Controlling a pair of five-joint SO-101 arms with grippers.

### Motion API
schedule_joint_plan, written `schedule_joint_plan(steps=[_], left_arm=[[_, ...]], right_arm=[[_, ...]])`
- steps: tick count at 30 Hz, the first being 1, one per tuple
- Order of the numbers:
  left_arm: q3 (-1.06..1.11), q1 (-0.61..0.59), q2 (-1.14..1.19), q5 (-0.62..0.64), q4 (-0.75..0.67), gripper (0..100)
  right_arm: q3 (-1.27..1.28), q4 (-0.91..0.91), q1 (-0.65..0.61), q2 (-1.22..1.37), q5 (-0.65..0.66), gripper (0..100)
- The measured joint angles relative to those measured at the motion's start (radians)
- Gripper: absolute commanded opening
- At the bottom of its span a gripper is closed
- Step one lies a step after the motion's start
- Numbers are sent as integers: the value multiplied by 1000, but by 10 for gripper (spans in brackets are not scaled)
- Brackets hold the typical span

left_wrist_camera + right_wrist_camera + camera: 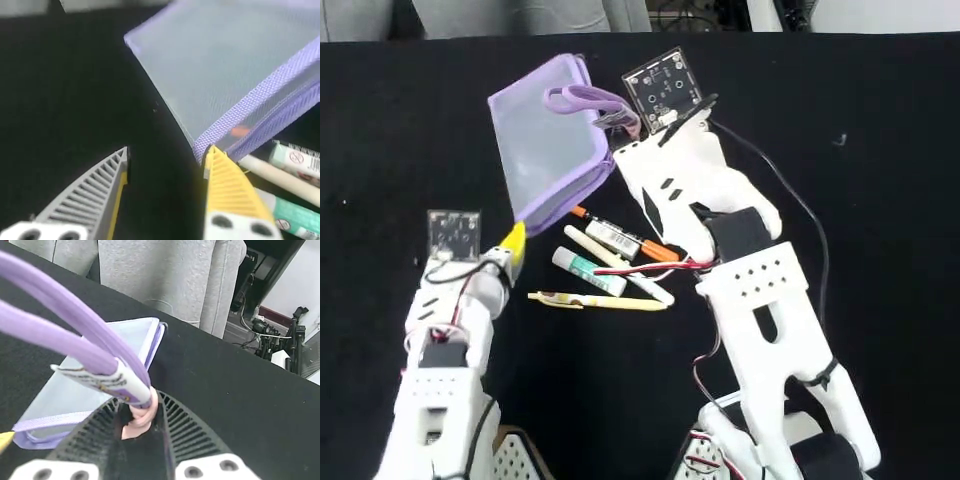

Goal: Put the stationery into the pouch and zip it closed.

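In the high view, a purple mesh pouch (545, 150) is seen tilted up over the black table (880, 130) in the upper middle of the frame, left of centre. At its right corner, where a purple loop strap (582, 97) is attached, the right tool (620, 125) is set against the pouch. The left tool (510, 245) is found in the lower left part of the frame, its yellow finger just beside the pouch's lower corner. The stationery is spread on the table just below the pouch, outside it: an orange-ended pen (620, 238), a white marker (620, 265), a green-banded tube (588, 272) and a yellow pen (600, 300).

In the left wrist view, the left tool (169, 152) is shown with its grey and yellow fingers spread wide apart and nothing held between them. The yellow finger (227, 185) is placed at the pouch's (225, 65) purple-edged corner. Beside that finger a white marker (280, 175) and the green-banded tube (295, 215) can be made out.

In the right wrist view, the right tool (142, 415) is seen closed tight, clamped on a pink piece (140, 422) at the end of the strap (65, 330), by which the pouch (95, 385) is gripped. The pouch is shown partly lifted and tilted beyond the tool.
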Motion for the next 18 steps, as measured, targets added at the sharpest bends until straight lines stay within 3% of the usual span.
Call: schedule_joint_plan(steps=[4,8,13,18], left_arm=[[-75,20,149,46,-17,245],[-92,20,153,86,-38,247],[-83,20,32,103,-9,251],[-52,25,-212,181,143,251]], right_arm=[[0,0,0,0,0,11],[0,0,0,0,0,11],[0,0,0,0,0,11],[0,-3,0,0,0,11]])
